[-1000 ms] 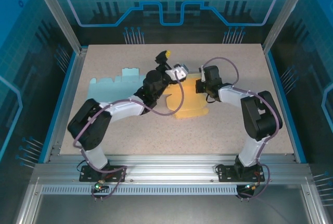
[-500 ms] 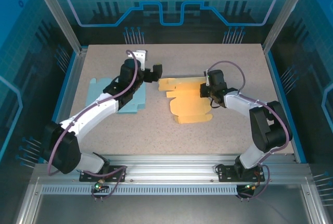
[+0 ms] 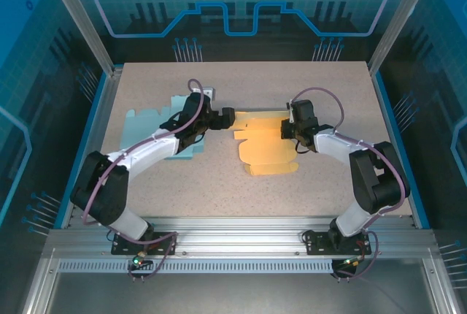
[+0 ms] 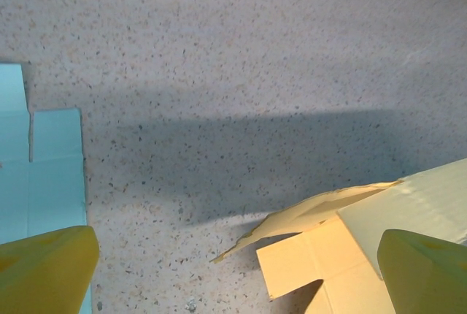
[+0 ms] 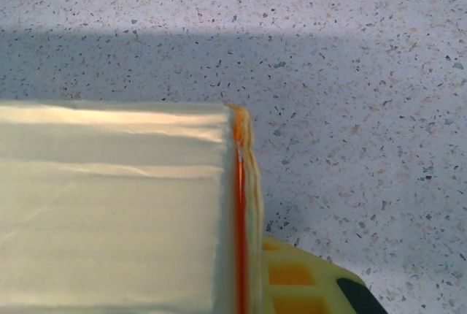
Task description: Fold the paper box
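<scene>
Top external: yellow paper box blank (image 3: 266,150) at the middle of the table (image 3: 328,182), its back side raised. At its 2 o'clock corner, right gripper (image 3: 284,130) clamped on the cardboard edge. At its 10 o'clock corner, left gripper (image 3: 228,118) spread wide, holding nothing, just beside a lifted flap. Further toward 9 o'clock, light blue blank (image 3: 149,118) flat, partly under the left arm.
</scene>
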